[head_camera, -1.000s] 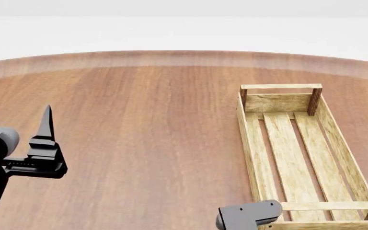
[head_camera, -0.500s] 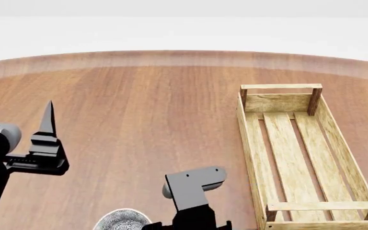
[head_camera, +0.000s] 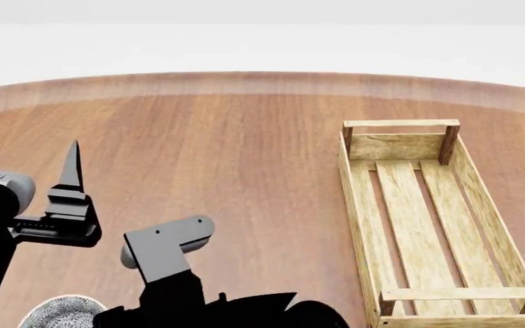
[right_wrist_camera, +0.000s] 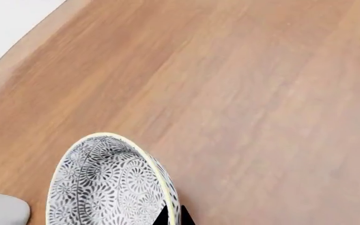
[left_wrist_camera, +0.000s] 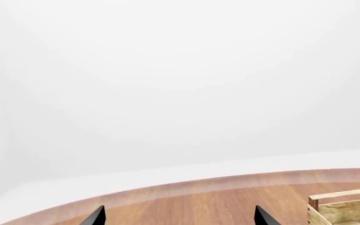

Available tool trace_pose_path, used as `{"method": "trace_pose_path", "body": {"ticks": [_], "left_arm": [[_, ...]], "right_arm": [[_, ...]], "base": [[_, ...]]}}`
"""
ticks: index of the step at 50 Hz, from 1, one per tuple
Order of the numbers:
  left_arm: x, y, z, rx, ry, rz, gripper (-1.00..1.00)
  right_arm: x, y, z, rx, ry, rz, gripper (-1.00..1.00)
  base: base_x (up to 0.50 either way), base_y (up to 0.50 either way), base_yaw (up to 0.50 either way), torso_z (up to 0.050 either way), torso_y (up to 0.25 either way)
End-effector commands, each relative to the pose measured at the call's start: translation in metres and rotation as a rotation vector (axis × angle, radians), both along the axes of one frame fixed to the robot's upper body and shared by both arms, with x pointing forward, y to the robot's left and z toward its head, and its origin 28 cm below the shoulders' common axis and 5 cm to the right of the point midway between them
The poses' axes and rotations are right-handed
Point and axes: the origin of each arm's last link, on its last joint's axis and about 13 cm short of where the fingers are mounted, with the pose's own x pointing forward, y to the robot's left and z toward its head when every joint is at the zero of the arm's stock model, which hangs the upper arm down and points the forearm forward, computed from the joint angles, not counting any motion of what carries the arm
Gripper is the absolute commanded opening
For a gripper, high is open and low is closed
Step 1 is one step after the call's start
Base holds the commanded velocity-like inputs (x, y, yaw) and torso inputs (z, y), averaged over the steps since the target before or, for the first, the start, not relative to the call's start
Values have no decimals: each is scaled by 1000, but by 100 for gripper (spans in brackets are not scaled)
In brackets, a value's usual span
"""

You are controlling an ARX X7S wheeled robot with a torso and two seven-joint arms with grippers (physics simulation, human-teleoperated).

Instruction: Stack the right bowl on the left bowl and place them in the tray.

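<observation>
Wooden tabletop (head_camera: 244,157) fills your head view, and at its near edge toward the left corner your right gripper (right_wrist_camera: 172,218) grasps the rim of a patterned bowl (right_wrist_camera: 105,185), its dark fingertips pinching the bowl's wall in the right wrist view. Just beyond, near the left edge, your left gripper (left_wrist_camera: 176,216) hovers released, its two tips spread wide with nothing between them. Farther off along the right edge, the tray (head_camera: 358,198) lies with its length running from the near edge toward the far one, well apart from the bowl.
</observation>
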Motion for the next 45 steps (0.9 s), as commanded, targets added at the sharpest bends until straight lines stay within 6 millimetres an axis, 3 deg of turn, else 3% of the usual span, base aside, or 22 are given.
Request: {"method": "trace_pose_path", "body": {"ticks": [1,10,19,45], "left_arm": [[-2,0,1,3,-2,1,100],[-1,-1,0,7,0,1,100],[-1,-1,-3,8,5,2,100],[-2,0,-1,-9,-12,-1,100]], "right_arm": [[10,27,5,24,-23,63,-100],[23,40,2,29,-31,86,-100],[14,50,-8,-4,-29,154,-100],[13,48,-13,-8,-22,176,-100]], "base": [[0,0,0,0,0],[0,0,0,0,0],[0,0,0,0,0],[0,0,0,0,0]]}}
